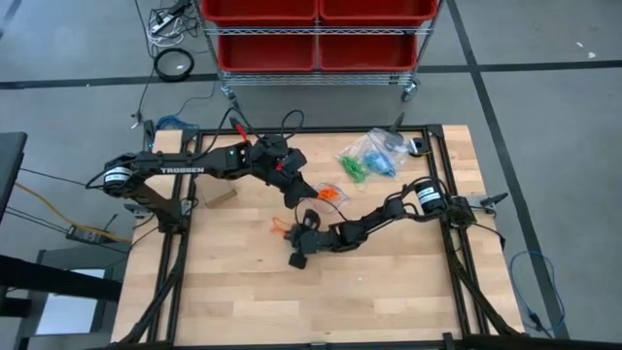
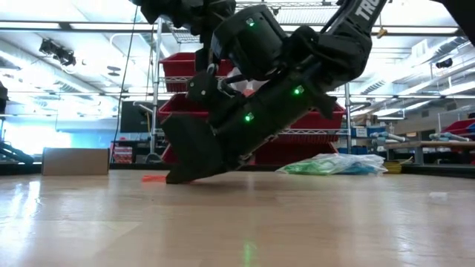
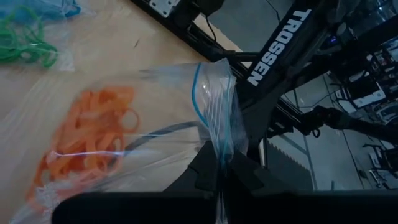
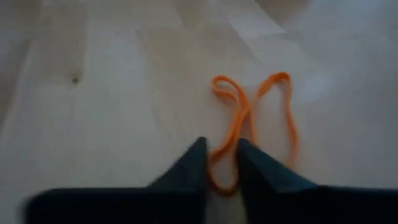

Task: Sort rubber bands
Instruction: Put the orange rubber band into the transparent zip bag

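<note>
**Right gripper pinching loose orange bands, left one holding the bag open**

Starting at the spot nearest the front of the table [image 1: 243, 282]: our right gripper [image 4: 221, 163] is down on the wood, fingertips nearly together with just a narrow gap, and strands of the loose orange rubber bands [image 4: 255, 118] run through that gap. The rest of those loops lie flat on the table just ahead of the fingertips. We'd call it a pinch closing on the bands, though we can't tell yet if the grip is firm or only touching. From the low view the whole wrist is tipped down steeply, which makes sense for picking something that thin off a flat surface.

Just behind that, our left gripper [image 3: 219, 180] is clamped shut on the top edge of a clear zip bag [image 3: 186, 112], right by the blue seal strip. The bag already has a clump of orange bands [image 3: 87, 137] inside. We reckon it's held there, close to the right gripper, so the mouth is ready for more orange ones.

Further back from the right gripper, toward the far edge of the table, sit the other bags [image 1: 369, 156] with green and blue bands. Beyond the table there's a wire rack with red bins [image 1: 316, 29].
</note>
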Controlling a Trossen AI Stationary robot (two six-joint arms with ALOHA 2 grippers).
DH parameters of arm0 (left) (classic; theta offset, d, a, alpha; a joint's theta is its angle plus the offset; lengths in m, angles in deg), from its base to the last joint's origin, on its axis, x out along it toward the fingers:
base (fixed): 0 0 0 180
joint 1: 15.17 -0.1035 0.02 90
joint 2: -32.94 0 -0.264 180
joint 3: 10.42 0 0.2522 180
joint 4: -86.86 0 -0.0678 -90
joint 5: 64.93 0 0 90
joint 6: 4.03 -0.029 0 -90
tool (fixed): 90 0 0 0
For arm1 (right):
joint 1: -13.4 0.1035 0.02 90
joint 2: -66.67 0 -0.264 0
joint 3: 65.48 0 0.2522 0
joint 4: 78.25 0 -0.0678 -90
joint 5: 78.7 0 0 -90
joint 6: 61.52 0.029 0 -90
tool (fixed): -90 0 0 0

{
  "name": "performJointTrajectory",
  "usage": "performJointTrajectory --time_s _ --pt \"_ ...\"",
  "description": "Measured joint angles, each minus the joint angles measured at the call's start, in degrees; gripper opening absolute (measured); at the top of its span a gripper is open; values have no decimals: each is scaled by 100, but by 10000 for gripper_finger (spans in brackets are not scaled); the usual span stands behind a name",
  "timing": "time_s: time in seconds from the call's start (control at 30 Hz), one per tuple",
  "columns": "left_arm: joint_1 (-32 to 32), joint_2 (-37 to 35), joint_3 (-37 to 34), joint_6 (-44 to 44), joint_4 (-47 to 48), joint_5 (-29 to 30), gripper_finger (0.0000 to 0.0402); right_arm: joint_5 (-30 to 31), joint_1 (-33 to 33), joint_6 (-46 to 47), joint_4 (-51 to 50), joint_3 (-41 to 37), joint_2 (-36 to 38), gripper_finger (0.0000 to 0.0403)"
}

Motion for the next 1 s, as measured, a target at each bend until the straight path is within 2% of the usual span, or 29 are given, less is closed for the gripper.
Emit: performJointTrajectory --time_s 0.03,0.1,0.3,0.47,0.8,1.0 --pt "0 0 0 22 0 -1 17 -14 -5 -90 -44 0 7 27" --pt "0 0 0 89 -8 -3 17 -48 7 -169 -91 -2 13 11" --pt "0 0 0 127 134 -37 17 75 290 -283 -441 -23 282 2" --pt "2 0 0 127 125 -42 17 176 767 -567 -1253 -72 846 1" --pt "2 0 2 127 91 -39 17 1466 1444 -841 -1970 -57 2175 0" --pt "2 0 0 130 103 -39 17 2226 1585 -1194 -2313 -46 2789 0"
